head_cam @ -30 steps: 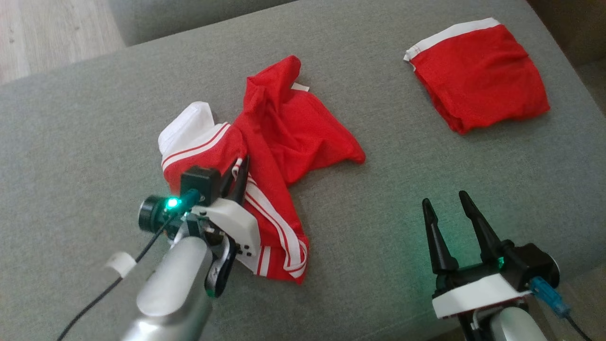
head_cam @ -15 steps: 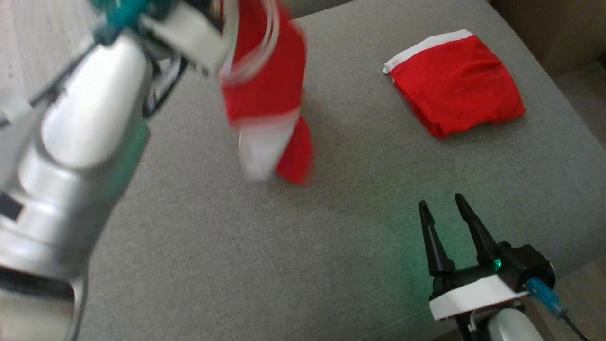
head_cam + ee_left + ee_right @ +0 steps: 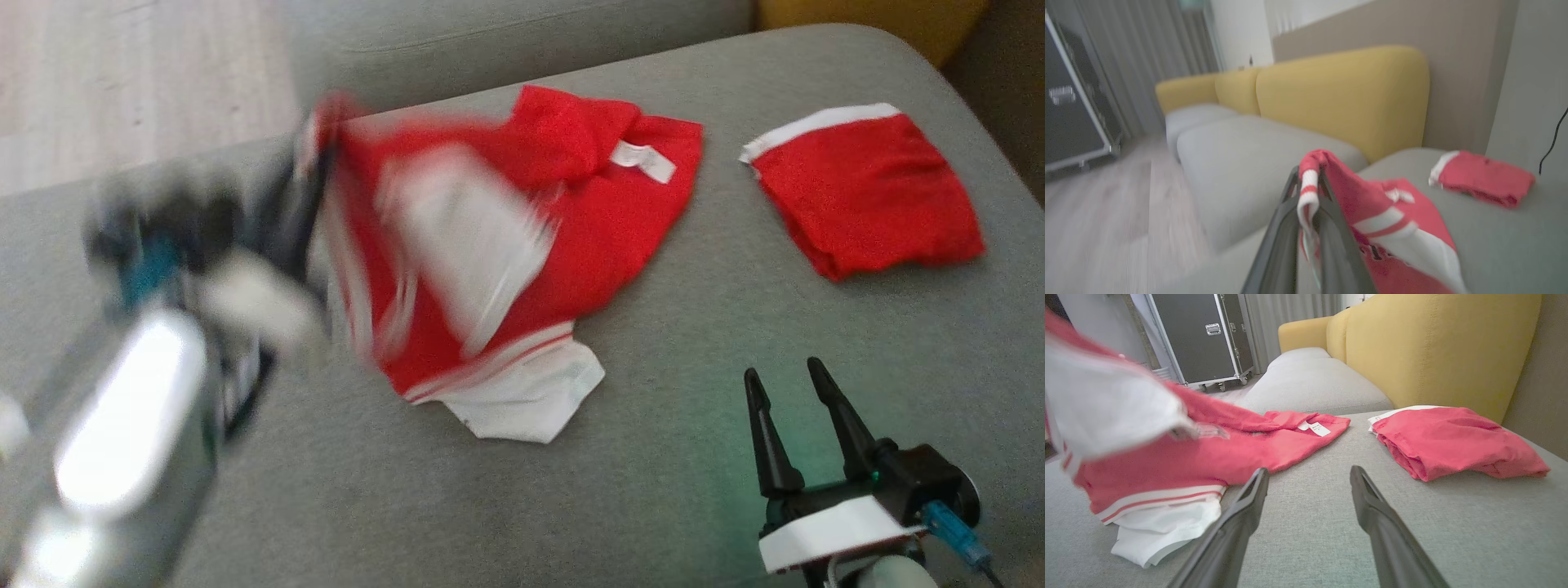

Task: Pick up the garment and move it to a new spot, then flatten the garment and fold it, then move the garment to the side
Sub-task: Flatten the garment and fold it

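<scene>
garment position: garment [image 3: 563, 212] lies part spread on the grey cushion [image 3: 653, 474], mid-seat, left of the folded red piece [image 3: 865, 188] and apart from it. its left edge is lifted; the white panel [image 3: 522, 400] lies nearest the robot and the white label [image 3: 643, 160] faces up at the far side.
left gripper: left gripper [image 3: 1308, 179] is pinched narrow on the garment's striped trim, with cloth draped over and beside the fingers.
right gripper: right gripper [image 3: 784, 371] has its jaws spread wide with nothing between them.
risk 1: the hold is on a thin strip of trim only, so a sharp pull could slip it free and drop the edge in a heap.
risk 2: layers look doubled near the label; laying it down like this would likely trap a fold and spoil the flattening.
risk 3: drift to the right could drag cloth onto the folded red piece.
risk 4: the head view is blurred around the grip, so the edge position is uncertain.
left arm pose: left forearm [image 3: 122, 425] enters from the lower left, gripper raised above the cushion, fingers aimed toward the yellow backrest [image 3: 1347, 98].
right arm pose: low at the lower right, fingers pointing forward over bare cushion.
</scene>
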### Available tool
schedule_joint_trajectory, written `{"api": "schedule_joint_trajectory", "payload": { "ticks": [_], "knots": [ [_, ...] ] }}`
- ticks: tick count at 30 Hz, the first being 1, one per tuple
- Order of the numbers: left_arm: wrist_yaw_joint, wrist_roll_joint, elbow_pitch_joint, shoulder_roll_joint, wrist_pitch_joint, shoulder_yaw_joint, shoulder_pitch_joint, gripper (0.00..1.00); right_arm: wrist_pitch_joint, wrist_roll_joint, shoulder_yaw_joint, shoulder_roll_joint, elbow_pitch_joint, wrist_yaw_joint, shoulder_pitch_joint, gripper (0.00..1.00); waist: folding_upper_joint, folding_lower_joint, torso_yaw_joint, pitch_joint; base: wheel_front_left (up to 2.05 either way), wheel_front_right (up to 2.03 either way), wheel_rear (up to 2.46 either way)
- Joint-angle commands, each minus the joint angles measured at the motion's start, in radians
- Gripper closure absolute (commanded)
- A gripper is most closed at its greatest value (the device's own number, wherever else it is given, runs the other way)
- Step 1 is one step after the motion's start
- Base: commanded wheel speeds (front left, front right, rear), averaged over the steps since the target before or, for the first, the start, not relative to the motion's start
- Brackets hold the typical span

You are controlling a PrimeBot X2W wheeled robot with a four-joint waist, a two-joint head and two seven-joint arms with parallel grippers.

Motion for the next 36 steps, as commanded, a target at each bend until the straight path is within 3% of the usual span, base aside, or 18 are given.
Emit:
{"api": "schedule_joint_trajectory", "payload": {
  "ticks": [1,5,8,9,10,16,18,20,25,32,36],
  "knots": [
    [0.029,-0.049,-0.035,0.059,-0.025,0.06,0.127,1.0,-0.011,-0.015,0.017,-0.005,-0.031,-0.001,-0.006,0.0,0.0,0.0001,0.051,-0.006,0.0,0.0,0.0],
    [0.067,-0.123,-0.008,0.072,-0.094,0.09,0.36,1.0,-0.011,-0.028,0.013,-0.008,-0.029,-0.001,0.007,0.0,0.0,0.0001,0.096,-0.003,0.0,0.0,0.0],
    [0.091,-0.136,0.023,0.067,-0.151,0.102,0.448,1.0,-0.011,-0.033,0.013,-0.018,-0.028,-0.001,0.019,0.0,0.0,0.0001,0.135,-0.005,0.0,0.0,0.0],
    [0.101,-0.137,0.032,0.062,-0.167,0.106,0.464,0.62,-0.011,-0.033,0.015,-0.022,-0.027,-0.001,0.023,0.0,0.0,0.0001,0.148,-0.005,0.0,0.0,0.0],
    [0.111,-0.136,0.041,0.056,-0.18,0.109,0.474,0.0,-0.011,-0.034,0.018,-0.025,-0.026,-0.001,0.025,0.0,0.0,0.0001,0.159,-0.006,0.0,0.0,0.0],
    [0.191,-0.093,0.025,-0.002,-0.237,0.137,0.52,0.0,-0.011,-0.033,0.021,-0.032,-0.027,-0.001,0.028,0.0,0.0,0.0001,0.208,-0.012,0.0,0.0,0.0],
    [0.236,-0.067,-0.007,-0.035,-0.243,0.148,0.554,0.0,-0.011,-0.032,0.024,-0.032,-0.026,-0.001,0.029,0.0,0.0,0.0001,0.215,-0.015,0.0,0.0,0.0],
    [0.25,-0.051,-0.051,-0.075,-0.245,0.156,0.592,0.0,-0.011,-0.032,0.025,-0.031,-0.024,-0.001,0.031,0.0,0.0,0.0001,0.22,-0.016,0.0,0.0,0.0],
    [0.212,0.053,-0.1,-0.129,-0.245,0.07,0.651,0.0,-0.011,-0.031,0.031,-0.027,-0.022,-0.001,0.034,0.0,0.0,0.0001,0.225,-0.014,0.0,0.0,0.0],
    [0.143,0.212,0.01,-0.167,-0.246,-0.091,0.563,0.0,-0.011,-0.029,0.037,-0.03,-0.018,-0.001,0.013,0.0,0.0,0.0001,0.223,0.002,0.0,0.0,0.0],
    [0.087,0.186,0.092,-0.22,-0.205,-0.135,0.534,0.0,-0.011,-0.029,0.043,-0.03,-0.017,-0.001,0.003,0.0,0.0,0.0001,0.211,0.011,0.0,0.0,0.0]
  ]
}}
